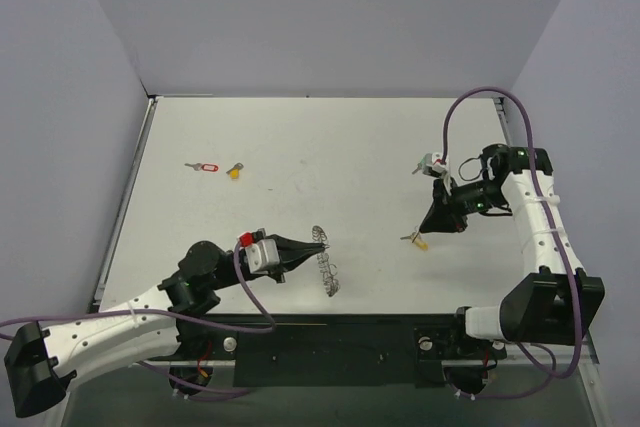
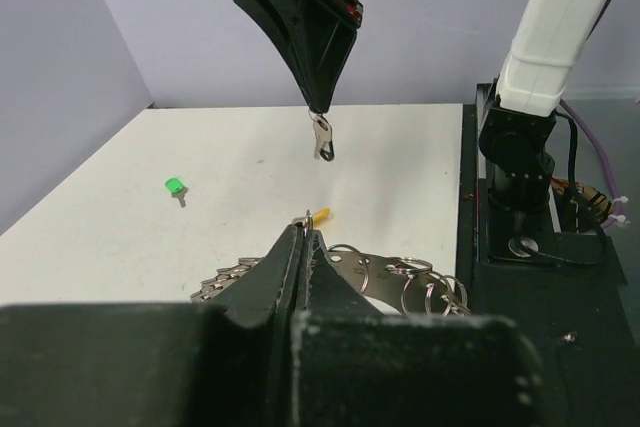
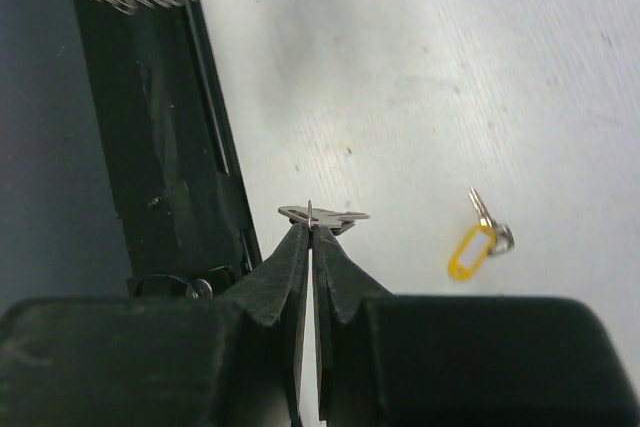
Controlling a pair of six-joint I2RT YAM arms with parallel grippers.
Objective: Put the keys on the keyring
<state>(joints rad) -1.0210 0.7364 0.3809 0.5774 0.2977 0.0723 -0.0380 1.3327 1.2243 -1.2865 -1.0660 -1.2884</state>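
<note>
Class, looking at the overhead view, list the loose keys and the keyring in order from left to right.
red-tagged key → orange-yellow key → keyring → yellow-tagged key. Left out: the pinched key in the right gripper, which overlaps the last.

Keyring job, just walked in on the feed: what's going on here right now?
The left gripper is shut on the keyring, holding it raised near the front of the table. The right gripper is shut on a small metal key, lifted off the table and apart from the ring, so it is not yet threaded. A yellow-tagged key lies close by. The green key, red key and orange-yellow key lie loose on the table.
</note>
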